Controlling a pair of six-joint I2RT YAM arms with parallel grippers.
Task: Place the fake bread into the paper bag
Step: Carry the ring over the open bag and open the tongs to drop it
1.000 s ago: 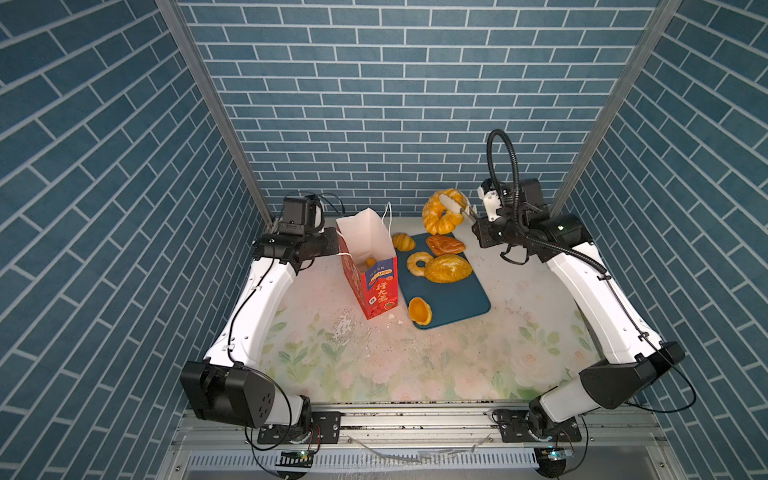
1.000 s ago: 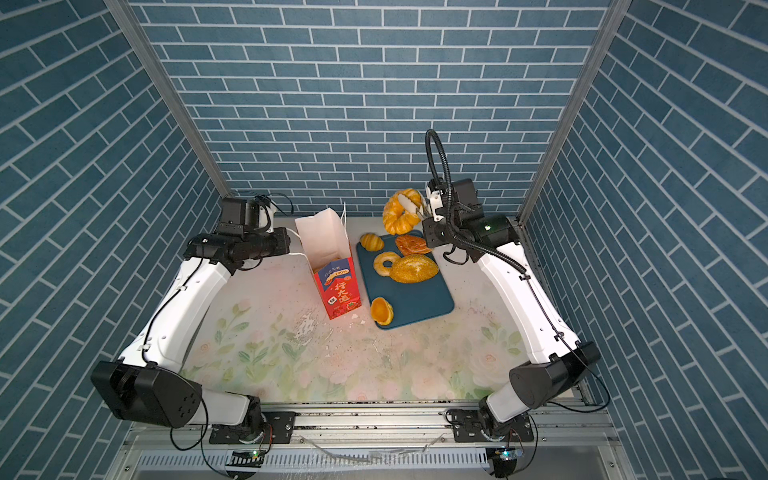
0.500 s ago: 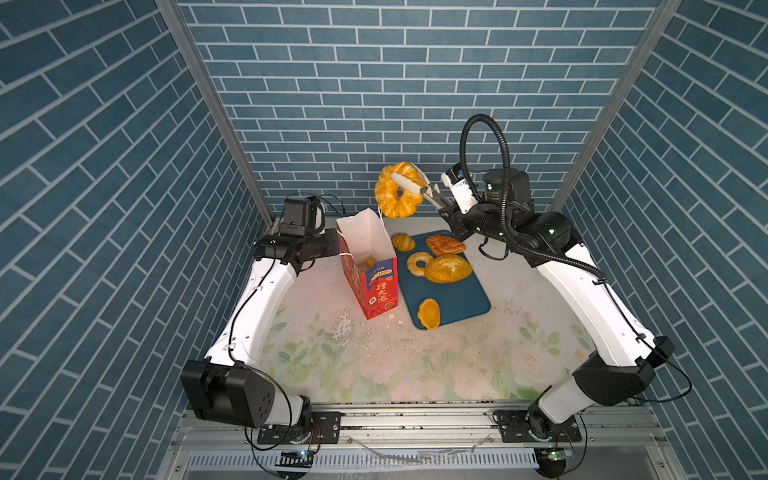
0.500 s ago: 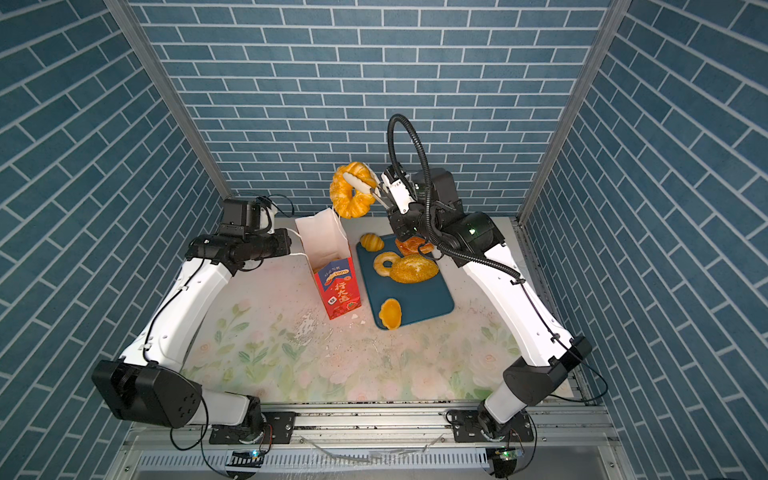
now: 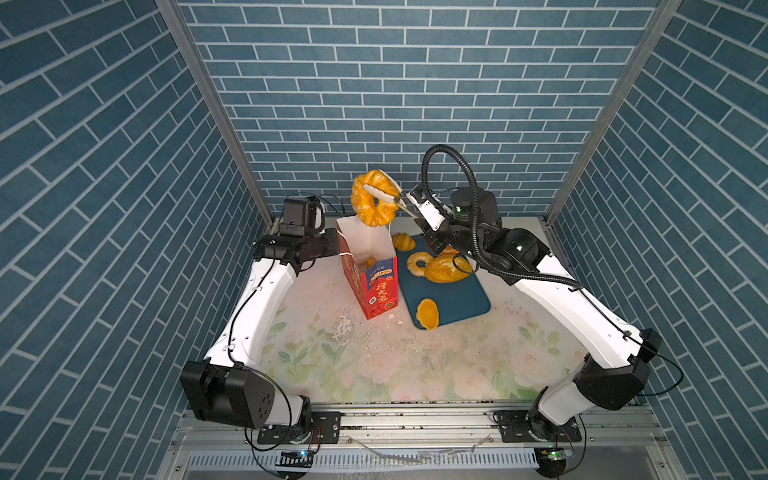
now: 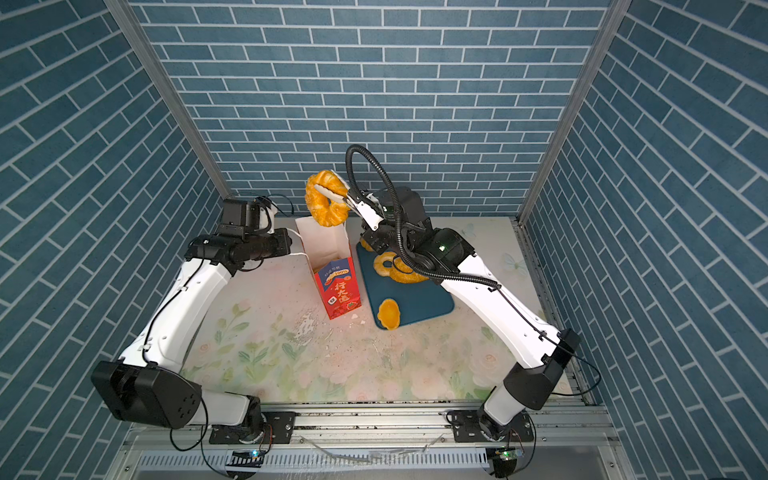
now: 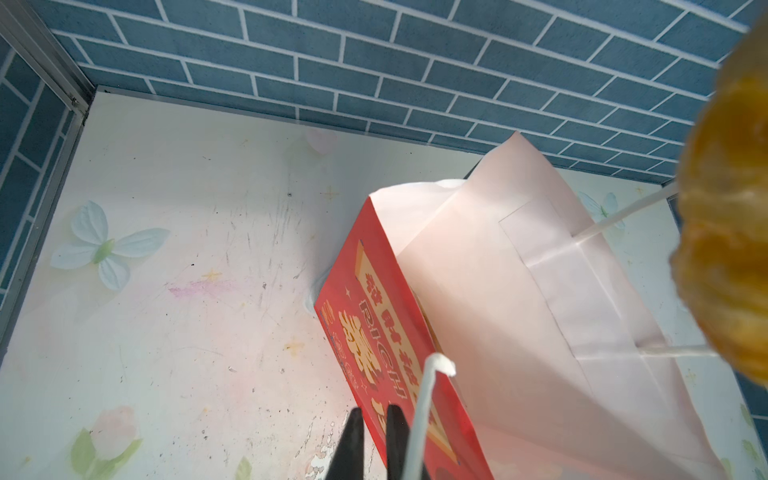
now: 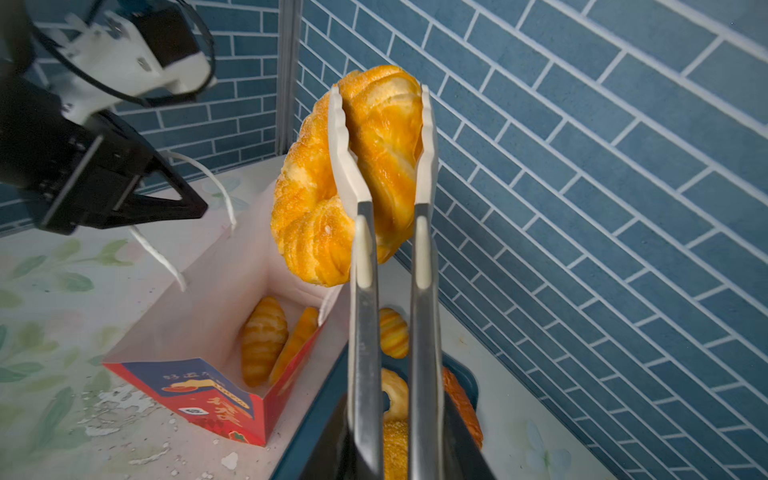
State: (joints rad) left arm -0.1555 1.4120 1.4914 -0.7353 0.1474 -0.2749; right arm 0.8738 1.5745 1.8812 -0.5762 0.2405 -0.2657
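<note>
- The right pincer [image 8: 382, 137], with long metal fingers tipped in white, is clamping one side of a glossy golden-orange toy braided ring [image 8: 307, 232].
- In both top views the braided ring [image 5: 360, 203] [image 6: 314, 203] is hanging in the air over the far end of the open top of an upright red paper gift bag [image 5: 376, 286] [image 6: 338, 286].
- Two ridged golden toy pastries [image 8: 264, 340] are lying side by side at the bottom of the bag, against its white inside.
- The left pincer [image 7: 374, 409] is sitting just beside the bag's red wall. Its two black fingers [image 7: 357, 440] are standing close together with a thin gap.
- The bag's white cord handle [image 7: 419, 415] is running past those fingers and out of frame, so I cannot tell whether it is being pinched.
- A dark teal rectangular tray [image 5: 453, 299] is lying on the floral-printed surface [image 5: 374, 365], just beside the bag on the right arm's side.
- On the tray, a small ridged golden bun [image 5: 403, 242] is sitting at the far corner.
- A pale toy bread ring [image 5: 417, 262] is lying against a golden oval loaf [image 5: 446, 270].
- A flat reddish-brown pastry [image 8: 463, 407] is lying partly hidden under the right arm.
- A small round orange pastry [image 5: 427, 313] is resting at the tray's near edge.
- White flakes [image 5: 345, 328] are lying scattered on the surface near the bag's base.
</note>
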